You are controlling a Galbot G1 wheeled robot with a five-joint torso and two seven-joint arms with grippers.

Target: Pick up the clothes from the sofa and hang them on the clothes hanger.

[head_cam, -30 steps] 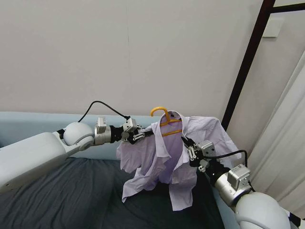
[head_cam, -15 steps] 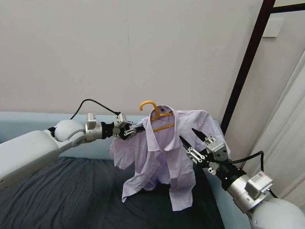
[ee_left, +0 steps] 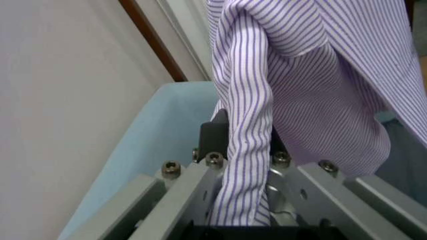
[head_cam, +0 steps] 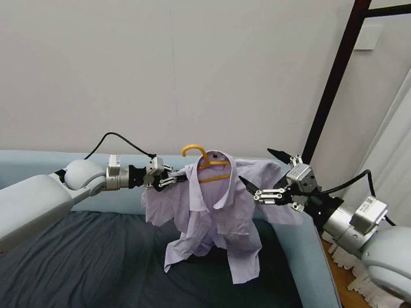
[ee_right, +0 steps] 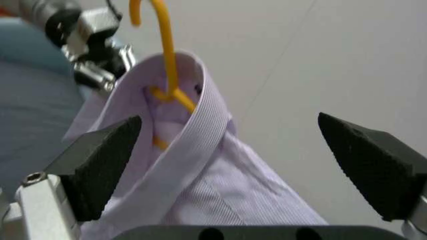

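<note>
1. The left gripper [head_cam: 164, 180] is clamped shut on one shoulder of the striped lilac shirt [head_cam: 215, 215], holding it up above the pale blue sofa [head_cam: 38, 168].
2. The shirt sits on a yellow hanger [head_cam: 194, 154], whose hook pokes out of the collar. Its tails hang low over the dark seat cushion [head_cam: 70, 269].
3. The right gripper [head_cam: 257, 167] hovers just beside the shirt's other shoulder, jaws spread wide, gripping nothing.
4. A dark rack pole [head_cam: 331, 83] stands to the right, well apart from the hanger.
</note>
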